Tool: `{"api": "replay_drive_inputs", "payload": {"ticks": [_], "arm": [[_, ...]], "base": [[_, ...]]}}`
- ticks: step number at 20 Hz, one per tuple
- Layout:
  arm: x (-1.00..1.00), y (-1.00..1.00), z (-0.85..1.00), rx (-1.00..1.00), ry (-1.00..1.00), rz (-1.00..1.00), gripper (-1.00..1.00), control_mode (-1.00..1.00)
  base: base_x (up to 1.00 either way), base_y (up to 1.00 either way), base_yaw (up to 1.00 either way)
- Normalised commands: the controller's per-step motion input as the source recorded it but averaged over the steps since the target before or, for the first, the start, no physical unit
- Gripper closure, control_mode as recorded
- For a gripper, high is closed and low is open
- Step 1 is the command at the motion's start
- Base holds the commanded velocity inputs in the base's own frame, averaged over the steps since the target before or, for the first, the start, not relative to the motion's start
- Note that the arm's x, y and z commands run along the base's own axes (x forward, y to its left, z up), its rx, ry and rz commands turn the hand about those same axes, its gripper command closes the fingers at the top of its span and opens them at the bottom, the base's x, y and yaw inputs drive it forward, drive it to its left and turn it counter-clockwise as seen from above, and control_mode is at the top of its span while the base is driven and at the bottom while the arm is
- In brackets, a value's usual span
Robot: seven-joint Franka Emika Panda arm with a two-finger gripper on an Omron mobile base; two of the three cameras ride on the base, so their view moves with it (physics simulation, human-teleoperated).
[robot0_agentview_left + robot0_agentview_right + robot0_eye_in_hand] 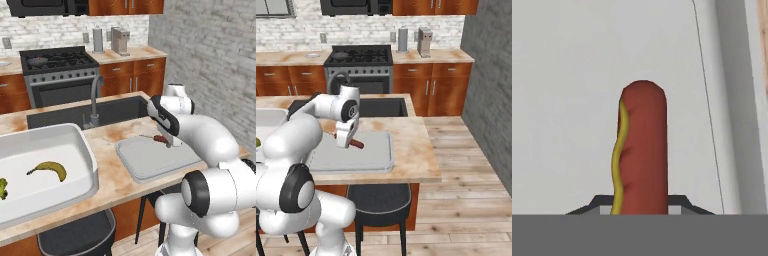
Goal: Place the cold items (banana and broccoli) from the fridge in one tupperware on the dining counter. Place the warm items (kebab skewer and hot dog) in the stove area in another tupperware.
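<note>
With the hot dog [641, 150] clamped between the nearly closed gripper [641, 202] just above the grey tray [150, 162], a premature release could let it roll over the shallow rim onto the dining counter [117, 180].

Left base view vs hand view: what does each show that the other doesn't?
Left base view alone: the banana and broccoli lying in the white tub, plus the sink faucet and the stove. Hand view alone: the yellow mustard line running down the sausage. Both: the hot dog in the hand, over the grey tray.
</note>
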Motion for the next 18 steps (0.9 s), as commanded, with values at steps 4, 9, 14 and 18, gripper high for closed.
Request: {"api": "replay_drive_inputs", "payload": {"ticks": [4,9,14,18], "arm": [[0.17,0.00,-0.37,-0.01,0.00,-0.11,1.00,-1.00],[0.06,0.00,-0.32,-0.08,0.00,0.01,1.00,-1.00],[0.00,0.00,-0.23,-0.10,0.00,0.03,1.00,-1.00],[0.00,0.00,-0.28,-0.04,0.00,0.00,1.00,-1.00]], "base": [[0.00,0.00,0.00],[0.00,0.00,0.00],[0.00,0.00,0.00],[0.00,0.00,0.00]]}}
